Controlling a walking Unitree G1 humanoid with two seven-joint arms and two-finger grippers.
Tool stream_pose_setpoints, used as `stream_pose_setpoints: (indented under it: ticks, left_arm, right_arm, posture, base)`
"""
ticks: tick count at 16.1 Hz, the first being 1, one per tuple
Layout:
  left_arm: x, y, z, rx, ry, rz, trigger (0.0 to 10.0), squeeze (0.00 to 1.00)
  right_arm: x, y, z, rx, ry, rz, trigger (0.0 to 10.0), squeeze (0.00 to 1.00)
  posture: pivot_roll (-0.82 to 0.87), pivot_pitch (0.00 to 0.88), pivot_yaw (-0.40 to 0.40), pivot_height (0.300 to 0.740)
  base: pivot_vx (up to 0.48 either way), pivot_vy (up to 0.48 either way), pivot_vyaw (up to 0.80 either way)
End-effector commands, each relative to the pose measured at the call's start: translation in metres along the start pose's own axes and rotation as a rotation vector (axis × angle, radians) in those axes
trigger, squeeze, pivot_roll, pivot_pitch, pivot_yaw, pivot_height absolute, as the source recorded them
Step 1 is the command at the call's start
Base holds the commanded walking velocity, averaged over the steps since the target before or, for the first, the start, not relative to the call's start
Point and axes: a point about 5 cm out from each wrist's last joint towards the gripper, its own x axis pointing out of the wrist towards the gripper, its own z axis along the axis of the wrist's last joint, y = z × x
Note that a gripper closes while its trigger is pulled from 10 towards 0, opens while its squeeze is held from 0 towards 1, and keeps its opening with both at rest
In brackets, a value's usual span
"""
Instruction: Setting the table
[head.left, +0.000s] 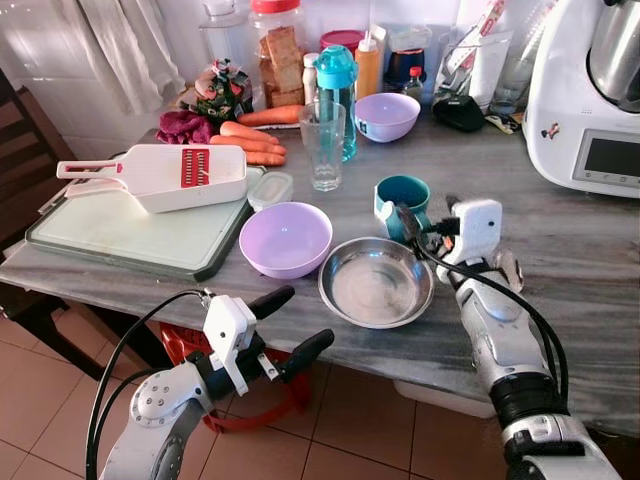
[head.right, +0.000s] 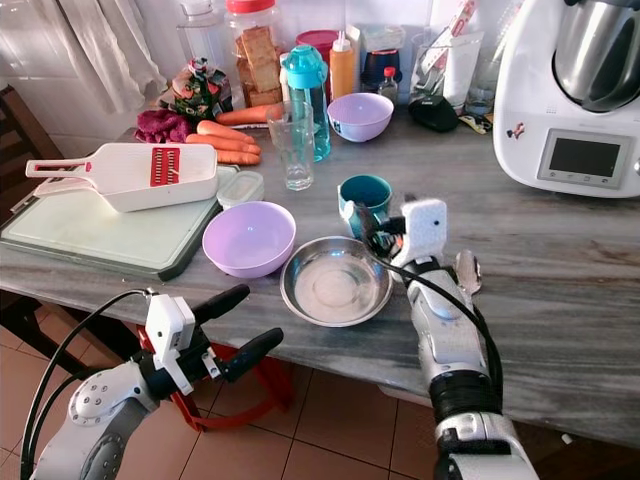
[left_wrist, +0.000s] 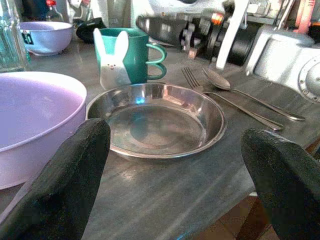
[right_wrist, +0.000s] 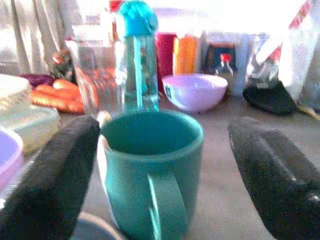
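just past the steel plate (head.left: 375, 282) on the table, the green mug (head.left: 403, 194) sits between my right claw's (right_wrist: 160, 165) open fingers; it looks hard, smooth and breakable, so i'd squeeze its sides. my left claw (head.left: 290, 325) hangs open near the table edge

my two black fingers (left_wrist: 65, 185) stand wide apart, held off the near edge of the counter (left_wrist: 165, 195). between them lies the steel plate (left_wrist: 157, 120), close to that edge. a lilac bowl (left_wrist: 35, 117) sits just beside it. behind the plate stands a teal mug (left_wrist: 132, 60) with a white rabbit on it. a fork (left_wrist: 225, 100) and spoon (left_wrist: 250, 95) lie side by side next to the plate, near my other arm (left_wrist: 285, 55).
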Motion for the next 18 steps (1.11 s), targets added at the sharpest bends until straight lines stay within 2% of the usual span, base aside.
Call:
stream_pose_setpoints:
  ticks: [1,5,6,8,10,13,15,16,17,18]
  left_arm:
    - [-0.002,0.004,0.002,0.026,-0.004,0.033,10.0,0.0]
    - [-0.001,0.004,0.001,0.019,-0.001,0.015,10.0,0.0]
    - [-0.002,0.006,0.001,0.026,-0.001,0.027,10.0,0.0]
    - [-0.005,0.017,-0.001,0.092,0.017,0.142,10.0,0.0]
    - [-0.006,0.025,0.0,0.123,0.004,0.22,10.0,0.0]
    - [0.002,0.044,0.003,0.199,0.012,0.404,10.0,0.0]
    - [0.006,0.054,0.005,0.242,0.023,0.496,10.0,0.0]
    - [0.007,0.062,0.008,0.273,0.022,0.606,10.0,0.0]
    - [0.007,0.066,0.009,0.307,0.014,0.671,10.0,0.0]
    - [0.006,0.068,0.006,0.309,0.025,0.717,10.0,0.0]
  right_arm:
    - [0.0,0.007,0.004,-0.007,-0.012,0.02,10.0,1.0]
    - [-0.011,0.006,0.012,-0.036,-0.038,0.019,10.0,1.0]
    - [-0.019,0.004,0.016,-0.036,-0.047,-0.007,10.0,1.0]
    - [-0.034,0.006,0.019,-0.021,-0.057,-0.052,10.0,1.0]
    - [-0.044,0.013,0.022,-0.028,-0.065,-0.056,10.0,1.0]
    - [-0.068,0.016,0.024,0.006,-0.027,-0.057,10.0,1.0]
    - [-0.076,0.016,0.024,-0.002,-0.007,-0.062,10.0,1.0]
    - [-0.081,0.016,0.024,-0.001,0.01,-0.085,10.0,0.69]
    - [-0.083,0.017,0.024,0.008,0.021,-0.098,10.0,0.3]
    - [-0.085,0.019,0.023,0.025,0.032,-0.111,10.0,0.0]
  posture:
    - [0.05,0.024,0.092,0.74]
    - [0.05,0.021,0.094,0.74]
    - [0.05,0.019,0.096,0.74]
    - [0.05,0.015,0.1,0.74]
    - [0.04,0.01,0.103,0.74]
    - [0.03,0.0,0.105,0.74]
    - [0.03,0.0,0.106,0.74]
    - [0.02,0.0,0.106,0.74]
    - [0.02,0.0,0.106,0.74]
    - [0.02,0.0,0.106,0.74]
  base:
    - [0.0,0.0,0.0]
    - [0.0,0.0,0.0]
    - [0.0,0.0,0.0]
    - [0.0,0.0,0.0]
    - [0.0,0.0,0.0]
    - [0.0,0.0,0.0]
    - [0.0,0.0,0.0]
    - [0.0,0.0,0.0]
    - [0.0,0.0,0.0]
    - [0.0,0.0,0.0]
